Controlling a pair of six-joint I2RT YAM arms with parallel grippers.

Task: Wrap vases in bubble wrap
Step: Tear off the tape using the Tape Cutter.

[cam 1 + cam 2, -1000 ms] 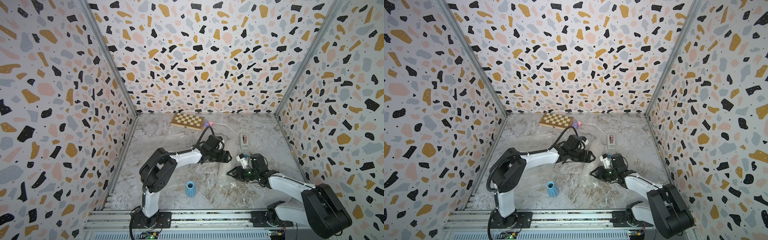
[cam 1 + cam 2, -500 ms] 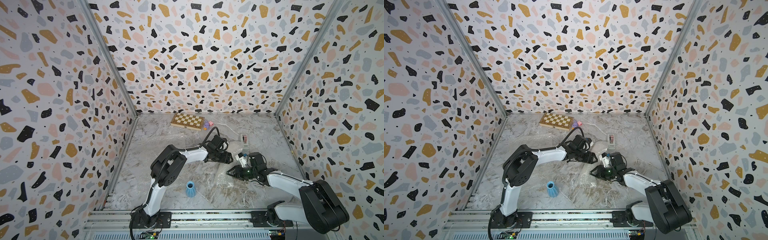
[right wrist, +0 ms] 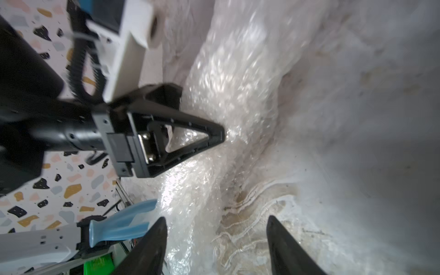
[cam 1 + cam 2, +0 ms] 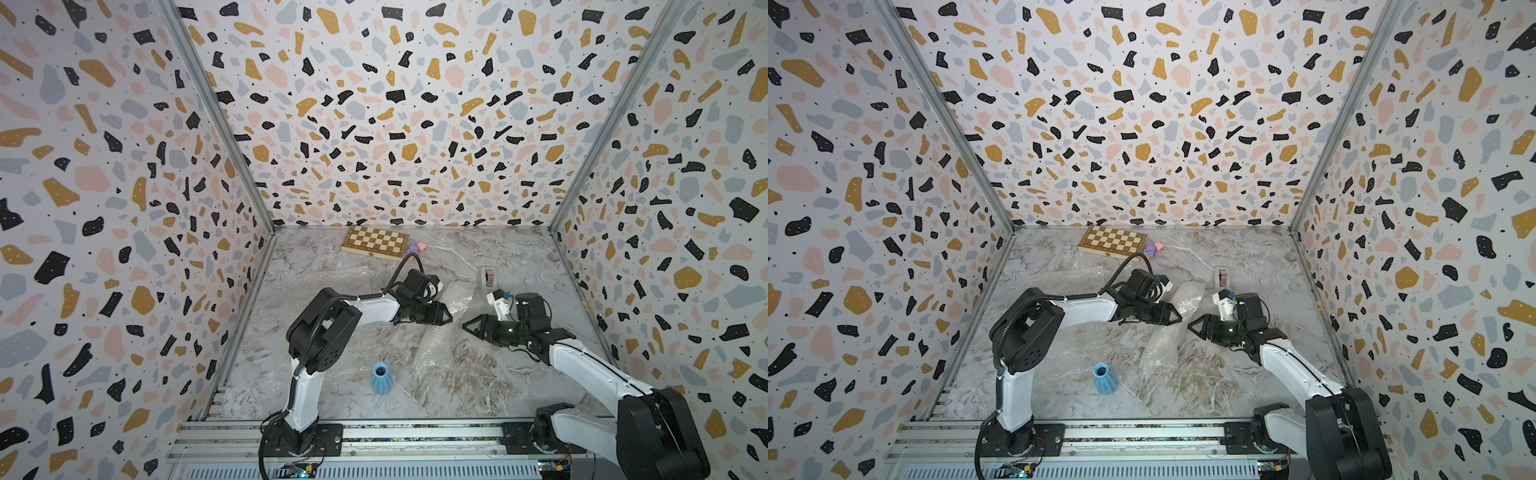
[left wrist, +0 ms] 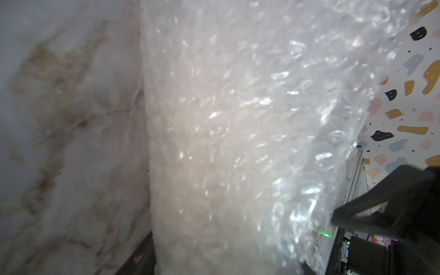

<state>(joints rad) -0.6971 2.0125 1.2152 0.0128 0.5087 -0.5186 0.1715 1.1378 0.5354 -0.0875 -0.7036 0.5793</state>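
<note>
Standing bare near the front of the grey marbled surface (image 4: 478,390), the small light blue ribbed vase (image 4: 380,379) waits unwrapped. Further right, your left fingers (image 3: 217,135) have swung in and narrowed on either side of the crinkly clear bubble wrap roll (image 5: 238,142). It lies on the surface with a cream tint inside, probably the taller vase. Whether they grip it yet, you cannot tell. Your right fingers (image 3: 152,245) have just spread wide and hold nothing, so the roll may spring loose.
</note>
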